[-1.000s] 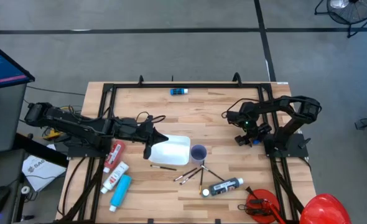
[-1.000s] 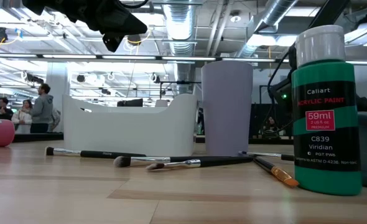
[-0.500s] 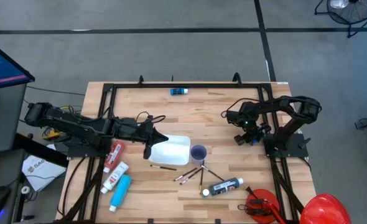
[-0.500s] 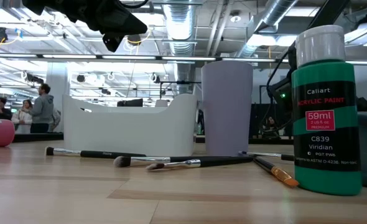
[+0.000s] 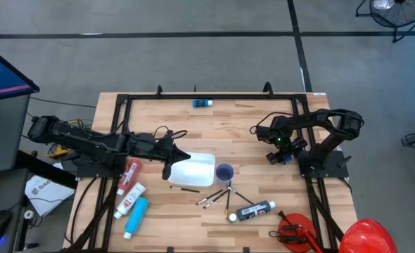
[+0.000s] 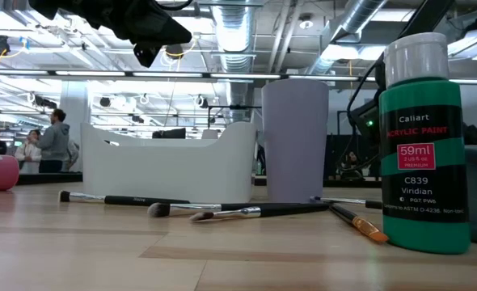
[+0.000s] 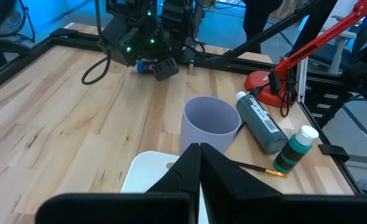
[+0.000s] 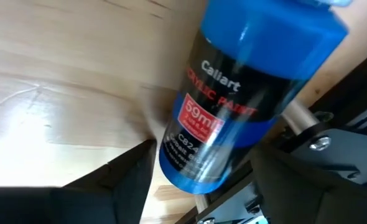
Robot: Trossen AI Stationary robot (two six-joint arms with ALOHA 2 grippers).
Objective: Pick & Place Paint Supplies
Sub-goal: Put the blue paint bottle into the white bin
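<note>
On your left, three tubes lie together at the table's near-left edge: the red tube [image 5: 131, 171], the white tube with a red label [image 5: 129, 200] and the light blue tube [image 5: 136, 214]. Just right of them your left gripper [image 5: 171, 159] hangs over the left rim of the white tray [image 5: 197, 171], its fingers pressed together on nothing. Right of the tray stands the lilac cup [image 5: 224, 172], and near it the dark-handled brushes [image 5: 218, 197] lie fanned on the wood, with the black bottle [image 5: 254, 210] on its side beside them. A green bottle [image 6: 425, 137] stands upright close to the low camera. Farther right, your right gripper [image 5: 281, 152] is part open around a blue bottle [image 8: 252, 93] at the table's right side. A second blue bottle [image 5: 202, 103] lies at the far edge.
</note>
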